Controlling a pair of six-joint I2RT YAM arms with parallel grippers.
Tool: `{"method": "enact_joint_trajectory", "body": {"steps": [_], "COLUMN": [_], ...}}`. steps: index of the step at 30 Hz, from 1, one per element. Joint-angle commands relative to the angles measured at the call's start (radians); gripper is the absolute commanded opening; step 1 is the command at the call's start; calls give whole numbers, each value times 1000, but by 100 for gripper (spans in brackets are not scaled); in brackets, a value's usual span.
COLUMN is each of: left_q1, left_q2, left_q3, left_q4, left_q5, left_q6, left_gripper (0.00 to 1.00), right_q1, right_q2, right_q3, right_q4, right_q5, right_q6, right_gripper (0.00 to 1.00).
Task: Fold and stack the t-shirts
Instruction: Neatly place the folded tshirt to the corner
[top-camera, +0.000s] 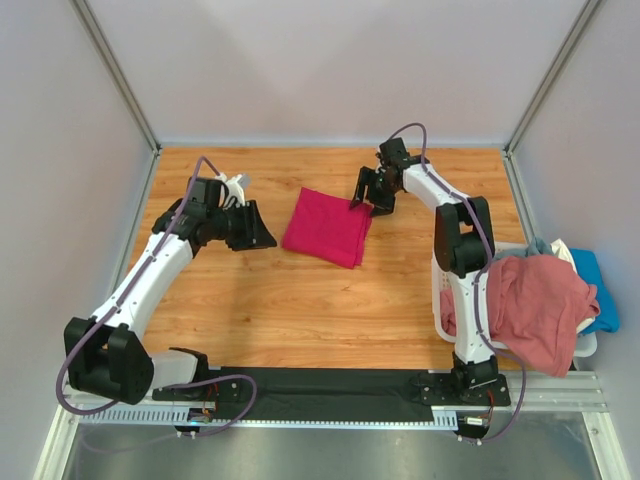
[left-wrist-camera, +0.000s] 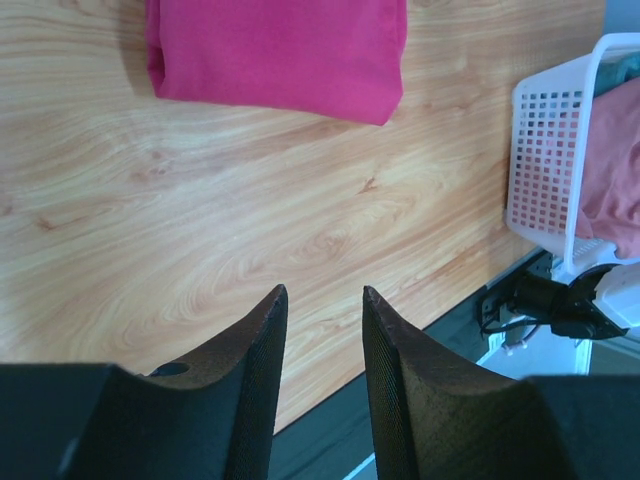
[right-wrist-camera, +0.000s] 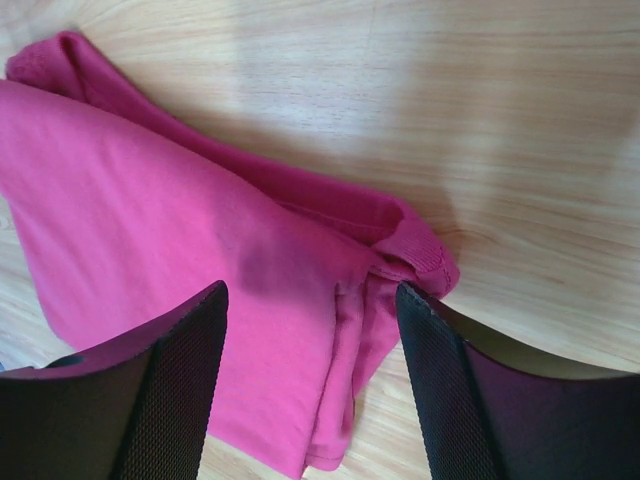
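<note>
The red t-shirt (top-camera: 327, 227) lies folded on the table (top-camera: 300, 310). The right tool (right-wrist-camera: 310, 290) is spread wide just over one corner, holding nothing. The left tool (left-wrist-camera: 325, 295) is spread too, near the shirt. A pink t-shirt (top-camera: 535, 300) hangs over the white basket (left-wrist-camera: 545, 160).

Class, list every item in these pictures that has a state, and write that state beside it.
magenta t-shirt: folded, lying on the table.
dusty pink t-shirt: unfolded, draped over the basket.
blue t-shirt: unfolded, bunched at the basket's outer side.
basket: upright, holding shirts.
left gripper: open, empty.
right gripper: open, over the magenta t-shirt's corner.
</note>
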Motion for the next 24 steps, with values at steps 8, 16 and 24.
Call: {"method": "enact_joint_trajectory", "body": {"steps": [8, 16, 24], "left_q1": [0, 0, 18], "left_q2": [-39, -3, 2], "left_q3": [56, 71, 66], "left_q4": [-49, -47, -78], "left_q5": [-9, 15, 26], "left_q6": [22, 31, 59], "left_gripper": [44, 43, 44], "right_q1": [23, 27, 35], "right_q2": [-38, -62, 36], "right_q3": [9, -46, 53], "right_q4": [-19, -13, 8], "right_q5": [94, 102, 51], "right_q6": [14, 5, 2], "right_gripper": [70, 72, 68]}}
